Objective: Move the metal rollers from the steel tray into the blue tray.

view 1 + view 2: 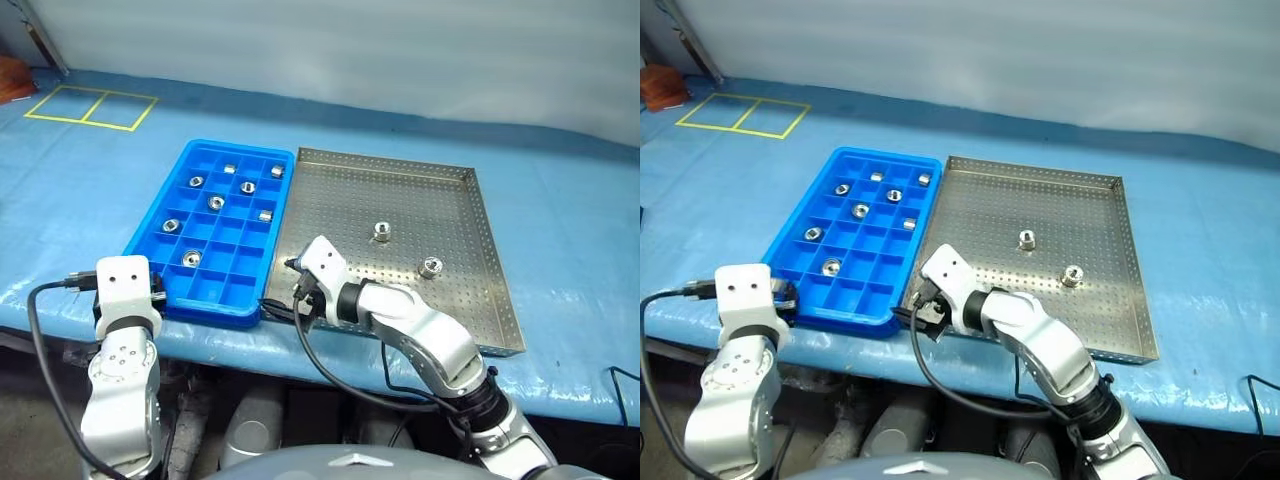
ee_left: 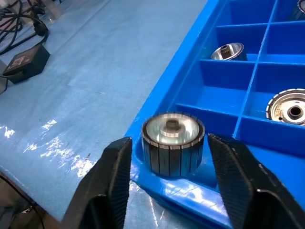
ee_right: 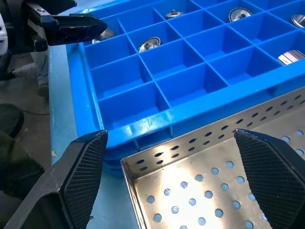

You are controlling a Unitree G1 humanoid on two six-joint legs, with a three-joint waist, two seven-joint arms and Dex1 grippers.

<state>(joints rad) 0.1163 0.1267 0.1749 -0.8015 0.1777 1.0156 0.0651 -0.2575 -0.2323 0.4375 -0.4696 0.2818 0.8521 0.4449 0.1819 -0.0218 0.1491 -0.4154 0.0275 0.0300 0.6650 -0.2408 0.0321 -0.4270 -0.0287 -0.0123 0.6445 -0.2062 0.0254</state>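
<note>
The blue tray [image 1: 237, 146] lies left of the steel tray [image 1: 340, 200], and several metal rollers [image 1: 216, 202] sit in its compartments. Two rollers [image 1: 381, 231] [image 1: 430, 266] stand on the steel tray's perforated floor. My left gripper [image 2: 170, 140] is open at the blue tray's near left corner. One ribbed roller [image 2: 172, 150] stands between its fingers at the corner compartment, with a gap on each side. My right gripper [image 3: 176, 176] is open and empty over the steel tray's near left corner, beside the blue tray's wall.
Both trays rest on a blue table cover [image 1: 560, 220] close to the table's near edge. Yellow tape squares [image 1: 90, 106] mark the far left. A black cable [image 1: 40, 300] hangs by my left arm, with a black adapter [image 2: 26, 62] on the table cover.
</note>
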